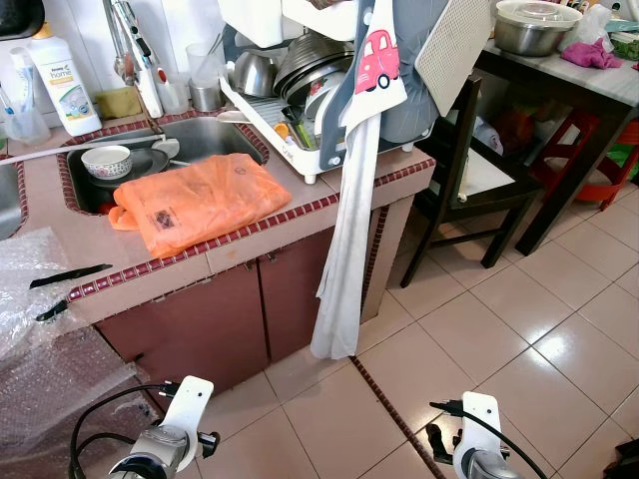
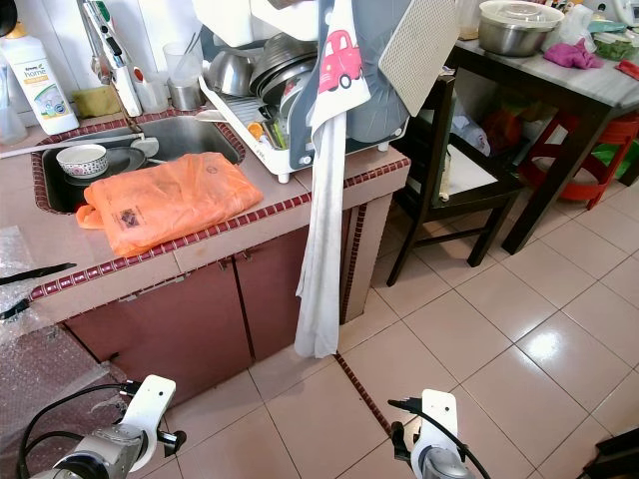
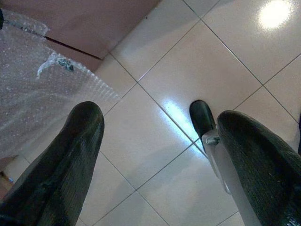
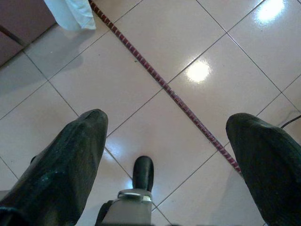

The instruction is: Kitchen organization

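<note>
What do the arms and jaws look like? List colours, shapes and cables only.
The left arm is silver metal with a white plastic bracket and looping black cables. The right arm matches it: white bracket, thin black cable. The left gripper and right gripper each carry two long, rounded, matte black fingers with a finely textured surface.

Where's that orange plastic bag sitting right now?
In the eye views the orange plastic bag lies flat on the tiled counter, at the sink's front edge, left of the dish rack.
</note>
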Robot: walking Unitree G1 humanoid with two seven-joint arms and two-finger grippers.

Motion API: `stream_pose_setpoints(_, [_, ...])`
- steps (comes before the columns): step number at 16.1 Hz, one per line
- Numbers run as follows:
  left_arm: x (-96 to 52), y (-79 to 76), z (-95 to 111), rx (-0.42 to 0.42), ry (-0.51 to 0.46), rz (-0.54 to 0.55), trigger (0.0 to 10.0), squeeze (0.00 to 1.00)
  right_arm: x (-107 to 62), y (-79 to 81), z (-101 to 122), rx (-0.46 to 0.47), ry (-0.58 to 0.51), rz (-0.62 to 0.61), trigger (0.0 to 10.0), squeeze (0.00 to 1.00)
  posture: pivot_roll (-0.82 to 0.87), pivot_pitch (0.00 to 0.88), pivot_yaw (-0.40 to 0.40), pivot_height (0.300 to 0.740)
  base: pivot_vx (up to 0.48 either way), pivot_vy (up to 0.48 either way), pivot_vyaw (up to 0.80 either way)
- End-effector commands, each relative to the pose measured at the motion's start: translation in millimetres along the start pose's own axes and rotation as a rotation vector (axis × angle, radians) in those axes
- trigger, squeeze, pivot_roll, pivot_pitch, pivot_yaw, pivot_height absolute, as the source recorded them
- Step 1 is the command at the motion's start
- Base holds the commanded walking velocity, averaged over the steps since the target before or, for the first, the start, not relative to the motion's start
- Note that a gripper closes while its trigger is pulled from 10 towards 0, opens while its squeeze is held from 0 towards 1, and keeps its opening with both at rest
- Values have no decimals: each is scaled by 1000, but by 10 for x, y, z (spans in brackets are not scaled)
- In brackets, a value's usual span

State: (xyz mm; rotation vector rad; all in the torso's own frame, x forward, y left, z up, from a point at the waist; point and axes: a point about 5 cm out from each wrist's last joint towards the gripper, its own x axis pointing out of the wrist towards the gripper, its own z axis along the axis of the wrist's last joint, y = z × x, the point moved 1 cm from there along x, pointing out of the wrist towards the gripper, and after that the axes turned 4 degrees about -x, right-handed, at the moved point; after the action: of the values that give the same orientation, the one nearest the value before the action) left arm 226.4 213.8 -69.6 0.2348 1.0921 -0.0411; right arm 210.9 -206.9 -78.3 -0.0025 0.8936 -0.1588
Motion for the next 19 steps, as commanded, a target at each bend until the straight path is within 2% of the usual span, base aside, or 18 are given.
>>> stream_pose_setpoints(1, [-25,-375,377,-169,-256,-146,10000,0,0,113,-37,121,27,44,10000,0,-24,0,-23,740,0,0,0])
stream_pose_setpoints(2, [-15,-445,328,-66,-228,-141,10000,0,-9,6,-47,115,4,22,10000,0,-129,0,6,740,0,0,0])
stream_pose_setpoints(3, [-13,-467,310,16,-219,-138,10000,0,-21,-74,-81,106,2,11,10000,0,-128,0,3,740,0,0,0])
stream_pose_setpoints(4, [-11,-459,306,61,-212,-131,10000,0,-32,-129,-116,93,7,7,10000,0,-126,0,0,740,0,0,0])
stream_pose_setpoints(5, [-10,-400,305,66,-206,-114,10000,0,-42,-140,-162,60,16,13,10000,0,-116,0,-13,740,0,0,0])
stream_pose_setpoints(7, [-9,-362,281,56,-197,-124,10000,0,-42,-86,-155,54,3,51,10000,0,-110,0,-28,740,0,0,0])
stream_pose_setpoints(8, [-4,-318,239,25,-189,-101,10000,0,-41,-39,-143,30,-4,84,10000,0,-122,0,-18,740,0,0,0])
stream_pose_setpoints(9, [1,-306,188,-10,-180,-91,10000,0,-39,-55,-121,19,-12,85,10000,0,-149,0,-8,740,0,0,0])
stream_pose_setpoints(10, [3,-290,119,7,-186,-83,10000,0,-38,-105,-96,19,-22,69,10000,0,-164,0,-6,740,0,0,0])
stream_pose_setpoints(11, [6,-238,60,-11,-176,-50,10000,0,-42,-168,-80,24,-34,60,10000,0,-151,0,-6,740,0,0,0])
stream_pose_setpoints(13, [4,-171,27,-69,-173,-25,10000,0,-46,-191,-75,23,-42,71,10000,0,-140,0,-21,740,0,0,0])
stream_pose_setpoints(15, [-4,-104,15,-100,-197,-3,10000,0,-50,-232,-40,-31,-61,87,10000,0,-95,0,-45,740,0,0,0])
stream_pose_setpoints(16, [-18,-67,100,-138,-250,5,10000,0,-41,-204,111,-21,-133,116,10000,0,-77,0,-50,740,0,0,0])
stream_pose_setpoints(17, [-33,-103,217,-170,-301,-33,10000,0,-38,-186,238,-13,-192,127,10000,0,-62,0,-55,740,0,0,0])
stream_pose_setpoints(19, [-69,-159,410,-153,-390,-82,10000,0,-45,-143,394,5,-269,164,10000,0,-53,0,-57,740,0,0,0])
